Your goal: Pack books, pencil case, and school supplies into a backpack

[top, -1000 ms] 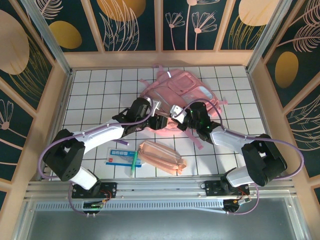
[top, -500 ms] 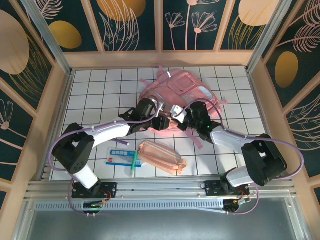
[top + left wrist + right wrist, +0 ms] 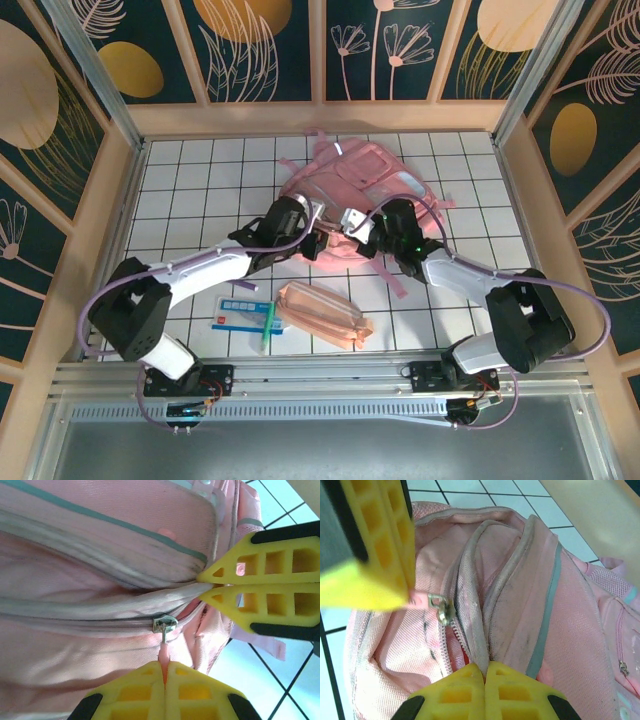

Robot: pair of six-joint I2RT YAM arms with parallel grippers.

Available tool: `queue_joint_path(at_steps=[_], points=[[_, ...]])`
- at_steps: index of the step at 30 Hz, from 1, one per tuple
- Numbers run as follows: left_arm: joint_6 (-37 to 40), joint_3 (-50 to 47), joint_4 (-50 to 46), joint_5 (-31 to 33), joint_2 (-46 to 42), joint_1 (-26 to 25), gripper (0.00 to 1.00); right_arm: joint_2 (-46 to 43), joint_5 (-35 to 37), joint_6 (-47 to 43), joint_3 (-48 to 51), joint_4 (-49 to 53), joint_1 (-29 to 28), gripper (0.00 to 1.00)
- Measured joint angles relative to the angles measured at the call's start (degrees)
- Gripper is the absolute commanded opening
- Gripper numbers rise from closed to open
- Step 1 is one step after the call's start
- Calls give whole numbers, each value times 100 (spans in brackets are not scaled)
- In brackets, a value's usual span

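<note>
While clamped, left gripper [image 3: 164, 666] on zip pull [image 3: 163, 652], right gripper [image 3: 485, 667] on backpack [image 3: 520, 595] lip, may slip off pull if yanked askew.

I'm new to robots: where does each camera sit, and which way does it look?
Top external: above and behind the arms, looking down on the table and backpack; both arms show.
Left wrist: on the left arm, facing the backpack's zipper pull; left gripper at the bottom.
Right wrist: on the right arm, facing the backpack's opening; right gripper at the bottom.
Shared: both wrist views show the zipper pull.
</note>
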State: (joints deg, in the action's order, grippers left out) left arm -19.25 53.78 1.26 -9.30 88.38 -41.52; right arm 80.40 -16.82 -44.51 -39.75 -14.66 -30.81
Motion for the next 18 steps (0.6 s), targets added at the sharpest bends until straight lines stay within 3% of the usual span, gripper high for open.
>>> queue_joint_path(at_steps=[6,11,14,18], points=[[39,-308,4,35,-188,723,0,-79,22,-345,2,197,46,0],[269,-341,9,-107,-188,898,0,-162,79,-476,44,201,44,1],[297,-391,94,-422,-188,894,0,-160,186,-457,83,181,0,29],[317,-396,125,-675,-186,754,0,61,601,-407,81,35,-245,49]])
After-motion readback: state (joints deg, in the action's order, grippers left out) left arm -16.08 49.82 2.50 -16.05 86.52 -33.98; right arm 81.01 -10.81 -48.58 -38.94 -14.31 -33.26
